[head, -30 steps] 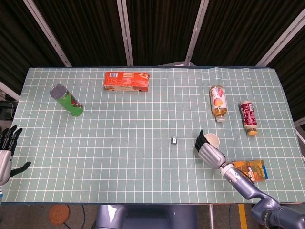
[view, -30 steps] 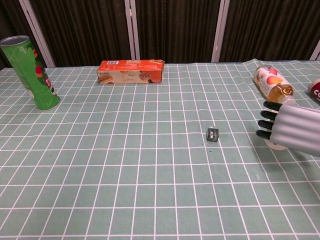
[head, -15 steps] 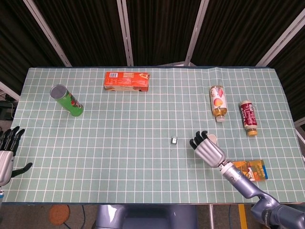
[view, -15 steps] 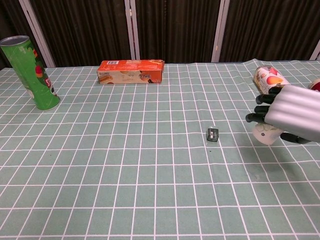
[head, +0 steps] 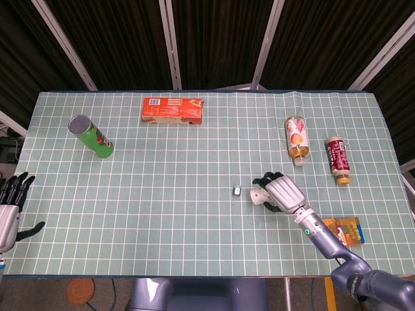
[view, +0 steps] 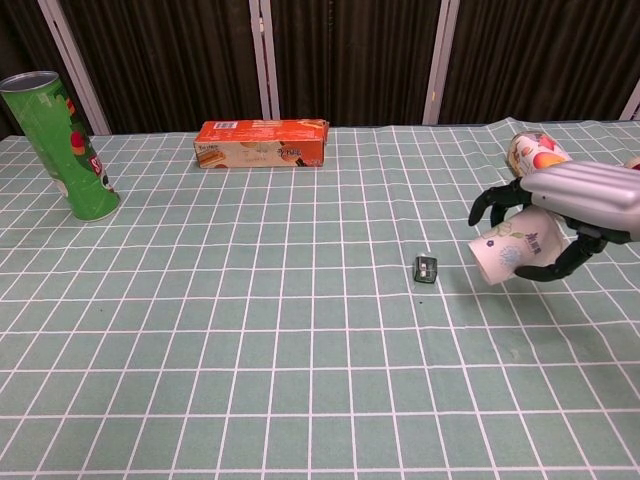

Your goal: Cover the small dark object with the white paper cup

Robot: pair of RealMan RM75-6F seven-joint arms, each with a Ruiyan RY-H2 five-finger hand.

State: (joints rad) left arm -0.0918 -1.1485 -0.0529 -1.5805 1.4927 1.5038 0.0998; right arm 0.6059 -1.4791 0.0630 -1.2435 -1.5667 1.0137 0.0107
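The small dark object (head: pixel 237 190) (view: pixel 425 269) lies on the green checked cloth near the table's middle. My right hand (head: pixel 279 191) (view: pixel 560 215) holds the white paper cup (head: pixel 259 194) (view: pixel 515 246) tipped on its side above the cloth, just right of the dark object, its fingers wrapped over the cup's top and under it. The cup's base faces the dark object. My left hand (head: pixel 9 204) hangs off the table's left edge with fingers spread, holding nothing; the chest view does not show it.
A green chip can (head: pixel 91 136) (view: pixel 62 146) stands at the far left. An orange box (head: pixel 172 109) (view: pixel 262 143) lies at the back. Two bottles (head: pixel 297 140) (head: pixel 338 160) lie at the right. An orange packet (head: pixel 347 230) lies by the front right edge.
My right hand has lifted the cup off the cloth, tipped it sideways and carried it left toward the dark object. The left hand has barely moved.
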